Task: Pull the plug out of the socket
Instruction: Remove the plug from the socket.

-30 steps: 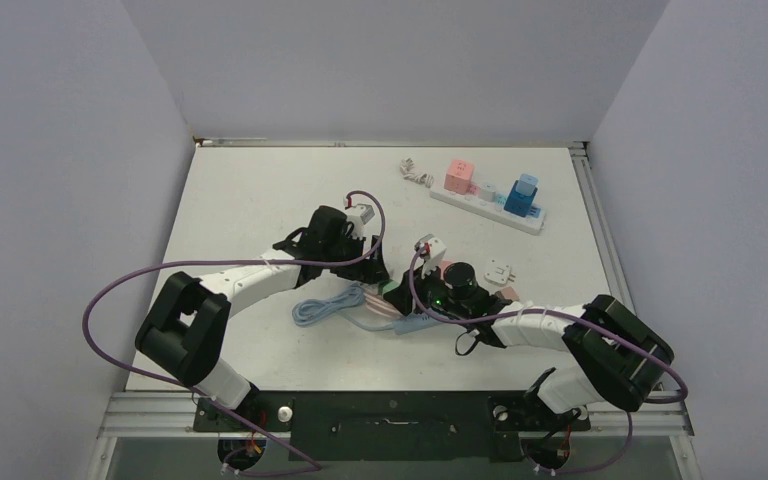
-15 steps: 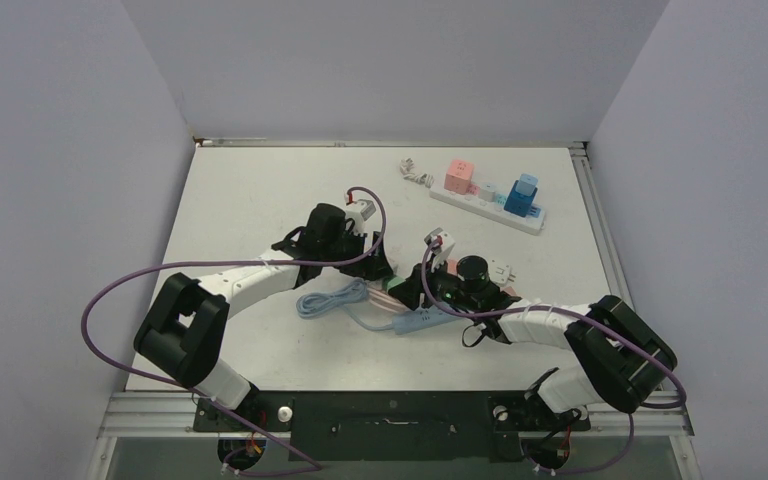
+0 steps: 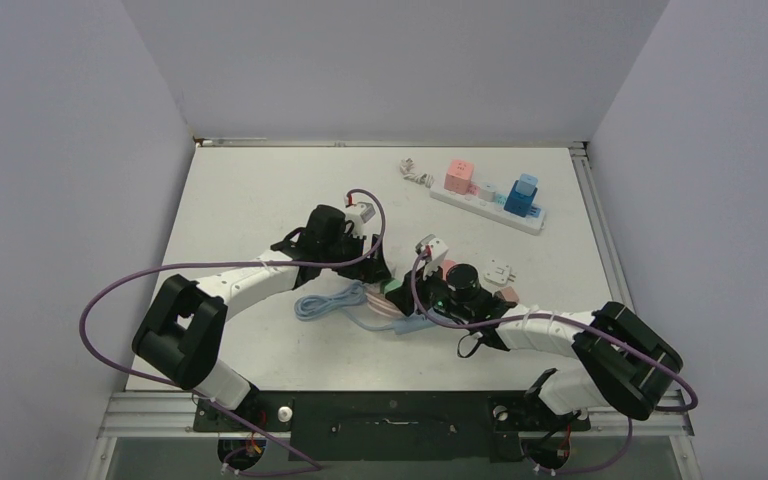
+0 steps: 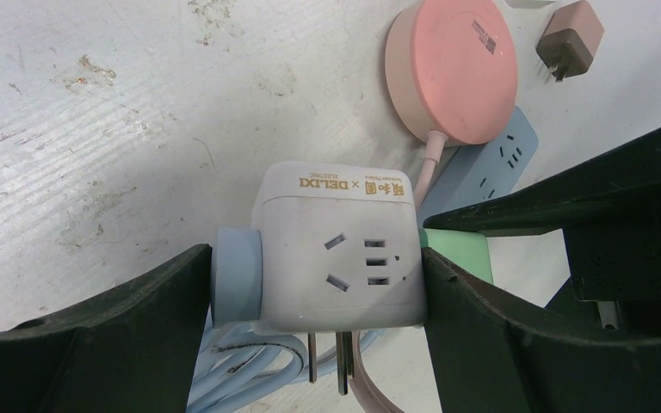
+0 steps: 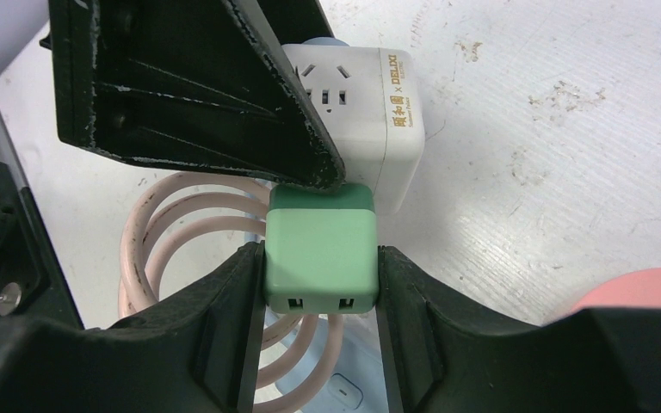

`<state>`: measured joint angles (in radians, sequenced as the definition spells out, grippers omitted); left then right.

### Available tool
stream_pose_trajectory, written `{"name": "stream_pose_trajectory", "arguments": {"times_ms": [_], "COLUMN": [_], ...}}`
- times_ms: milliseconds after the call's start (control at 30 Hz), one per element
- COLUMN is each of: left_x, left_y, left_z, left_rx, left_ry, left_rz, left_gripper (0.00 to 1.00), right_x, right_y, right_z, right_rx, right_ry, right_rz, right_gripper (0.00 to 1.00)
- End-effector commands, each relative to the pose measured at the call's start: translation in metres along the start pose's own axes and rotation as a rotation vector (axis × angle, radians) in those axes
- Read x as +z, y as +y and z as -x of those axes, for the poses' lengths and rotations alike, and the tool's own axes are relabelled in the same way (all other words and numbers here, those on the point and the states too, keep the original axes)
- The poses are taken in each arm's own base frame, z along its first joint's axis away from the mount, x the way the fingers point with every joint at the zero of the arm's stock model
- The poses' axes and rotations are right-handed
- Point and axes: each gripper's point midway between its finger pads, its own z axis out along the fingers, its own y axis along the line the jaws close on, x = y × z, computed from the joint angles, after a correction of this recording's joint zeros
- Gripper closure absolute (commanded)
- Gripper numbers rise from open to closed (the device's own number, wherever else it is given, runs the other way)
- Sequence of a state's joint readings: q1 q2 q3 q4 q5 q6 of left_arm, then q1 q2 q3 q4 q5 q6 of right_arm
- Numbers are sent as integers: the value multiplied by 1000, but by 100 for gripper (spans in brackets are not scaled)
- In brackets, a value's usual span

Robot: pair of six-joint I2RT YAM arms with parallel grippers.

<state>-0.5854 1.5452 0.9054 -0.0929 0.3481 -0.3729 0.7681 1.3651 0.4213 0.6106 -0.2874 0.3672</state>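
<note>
A white cube socket [image 4: 336, 258] marked DELIXI is clamped between my left gripper's [image 4: 314, 268] fingers and held above the table, its metal prongs pointing down. A round blue plug [image 4: 234, 275] sits on its left face. A green plug [image 5: 320, 245] sits against the cube's [image 5: 379, 77] other face, and my right gripper [image 5: 321, 258] is shut on its sides. Whether the green plug's pins are still in the cube is hidden. In the top view both grippers meet at the table's middle, around the green plug [image 3: 390, 286].
Coiled pink cable [image 5: 151, 249] and a blue cable [image 3: 325, 303] lie under the grippers. A pink round hub [image 4: 452, 69], a brown adapter [image 4: 571, 30] and a blue strip [image 4: 482, 168] lie nearby. A white power strip [image 3: 487, 208] with pink and blue cubes lies at the back right.
My right wrist swung up and right half a second ago, then came back a little to the left. The left arm has hardly moved and keeps its hold.
</note>
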Motion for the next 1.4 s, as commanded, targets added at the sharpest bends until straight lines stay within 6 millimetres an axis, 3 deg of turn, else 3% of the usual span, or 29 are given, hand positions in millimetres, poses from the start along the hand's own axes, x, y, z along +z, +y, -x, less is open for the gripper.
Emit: {"name": "stream_pose_trajectory", "arguments": {"times_ms": [0,533,767,867,1100,1367], "left_x": [-12,-22,-23,-21,-13,-9], "left_y": [-30,-66,-68,-62,-25,-12], "left_z": [25,32,32,33,27,24], "left_rx": [18,109,113,100,30,5], "left_ry": [-64,-93,-98,-102,-63,-43], "left_rz": [-96,-296,-309,-271,-81,-23], "left_gripper": [100,100,100,100,100,100], "right_x": [6,-8,-8,-7,4,9], "right_y": [17,19,15,13,9,11], "right_z": [50,62,62,61,55,49], "right_rx": [-92,21,17,9,-39,-43], "right_ry": [-136,-177,-177,-175,-131,-110], "right_rz": [8,186,171,150,16,-23], "right_gripper": [95,95,95,95,95,95]}}
